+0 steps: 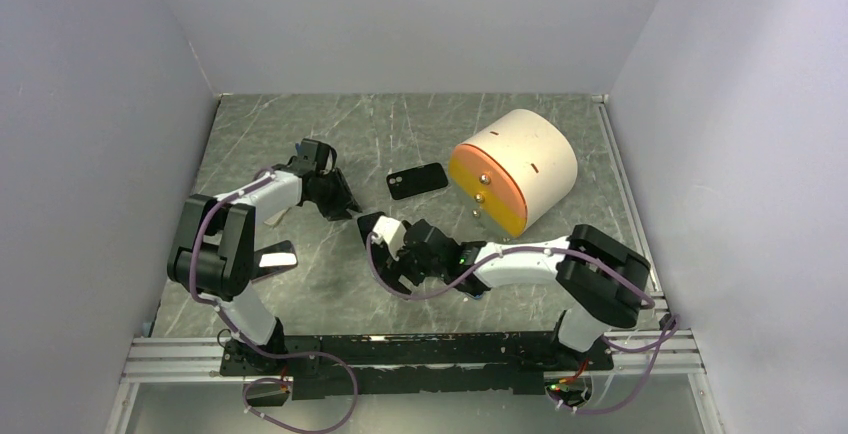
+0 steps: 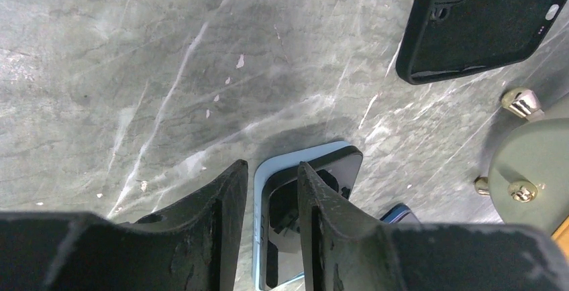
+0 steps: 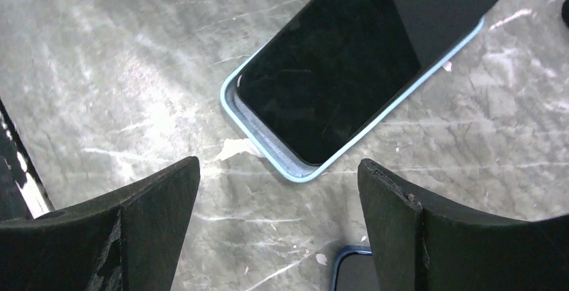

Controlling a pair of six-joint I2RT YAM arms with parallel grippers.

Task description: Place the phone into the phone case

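Phone (image 3: 355,56): dark screen up, lying flat on the table (image 1: 330,294) at centre, between the two grippers. It sits only partly inside the light blue phone case (image 3: 272,150). At the corner nearest the right wrist camera I can see a strip of the case's inner wall beside the glass, so I cannot say that corner is fully seated.

Items as I read them, left to right:

1. Left gripper (image 2: 272,170): low over one end of the phone, jaws narrow with a slim gap between them. The case's edge shows through that gap, and one finger overlaps the screen in the wrist view. I cannot tell whether either finger touches it; nothing is pinched between them.

2. Right gripper (image 3: 278,167): jaws wide apart and holding nothing, poised over bare table just short of the phone's near corner.

3. Dark blue rounded corner (image 3: 352,271): at the bottom edge of the right wrist view, close to the phone. Too little of it shows for me to name it.

4. Black case (image 1: 418,181): empty, lying flat with its hollow side up, beyond the phone and apart from it.

5. Cream drum (image 1: 530,159): on its side at the right, its orange face (image 1: 490,194) turned towards the arms and carrying small brass knobs (image 1: 481,197).
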